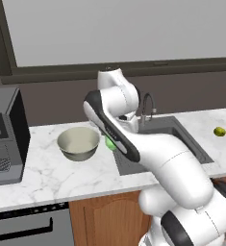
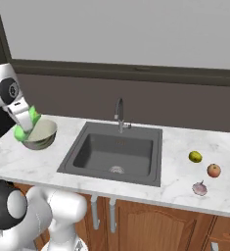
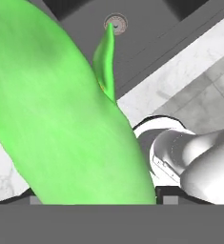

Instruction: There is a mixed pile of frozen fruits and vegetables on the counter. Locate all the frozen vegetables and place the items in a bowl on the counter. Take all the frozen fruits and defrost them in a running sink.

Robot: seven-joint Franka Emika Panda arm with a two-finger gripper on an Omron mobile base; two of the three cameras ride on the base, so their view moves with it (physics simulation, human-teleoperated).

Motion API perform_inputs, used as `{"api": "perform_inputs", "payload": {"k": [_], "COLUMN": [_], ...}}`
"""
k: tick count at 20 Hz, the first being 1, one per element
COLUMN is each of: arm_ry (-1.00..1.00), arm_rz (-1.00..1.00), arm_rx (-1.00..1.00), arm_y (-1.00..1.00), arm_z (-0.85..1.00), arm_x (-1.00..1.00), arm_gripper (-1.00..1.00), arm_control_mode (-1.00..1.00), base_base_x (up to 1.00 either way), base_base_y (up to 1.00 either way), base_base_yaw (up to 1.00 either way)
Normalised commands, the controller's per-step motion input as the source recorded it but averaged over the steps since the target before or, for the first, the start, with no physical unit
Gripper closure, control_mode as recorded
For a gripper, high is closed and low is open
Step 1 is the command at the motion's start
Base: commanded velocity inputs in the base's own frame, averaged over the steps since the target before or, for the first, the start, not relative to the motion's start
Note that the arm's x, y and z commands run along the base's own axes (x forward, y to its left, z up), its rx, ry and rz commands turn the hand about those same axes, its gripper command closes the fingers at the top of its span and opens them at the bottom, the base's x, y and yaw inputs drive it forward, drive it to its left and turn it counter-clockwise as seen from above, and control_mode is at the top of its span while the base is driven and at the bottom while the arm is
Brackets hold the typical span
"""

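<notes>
My gripper (image 2: 23, 127) is shut on the bright green lumpy vegetable (image 2: 32, 117), which hangs high above the counter (image 1: 47, 175) between the bowl (image 1: 78, 143) and the sink (image 1: 157, 127). In the hand view the green vegetable (image 3: 70, 119) hides my fingertips, with the sink drain (image 3: 116, 22) beyond it. The left base view shows only a sliver of the green vegetable (image 1: 109, 143) behind my forearm. Right of the sink (image 2: 116, 149) lie the yellow-green fruit (image 2: 195, 157), the red fruit (image 2: 214, 170) and the pale pinkish vegetable (image 2: 199, 188). The bowl (image 2: 40, 135) looks empty.
A curved faucet (image 2: 120, 115) stands behind the sink. A dark appliance (image 1: 4, 139) sits on the counter at the far left, with a grey oven front (image 1: 28, 226) below it. A dark wall and window ledge run behind the counter.
</notes>
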Motion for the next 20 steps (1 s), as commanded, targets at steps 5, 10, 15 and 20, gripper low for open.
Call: {"api": "perform_inputs", "payload": {"k": [5,10,15,20], "arm_ry": [-0.05,-0.05,-0.1,-0.13], "arm_rz": [-0.1,-0.04,-0.02,0.0], "arm_rx": [0.0,0.01,0.06,0.03], "arm_y": [0.5,0.28,0.15,0.3], "arm_z": [0.0,-0.01,-0.07,-0.24], "arm_x": [0.65,0.72,0.7,0.41], "arm_gripper": [1.0,1.0,1.0,1.0], "arm_control_mode": [-1.0,-1.0,-1.0,-1.0], "base_base_x": [0.0,0.0,0.0,0.0], "base_base_y": [0.0,0.0,0.0,0.0], "base_base_yaw": [0.0,0.0,0.0,0.0]}}
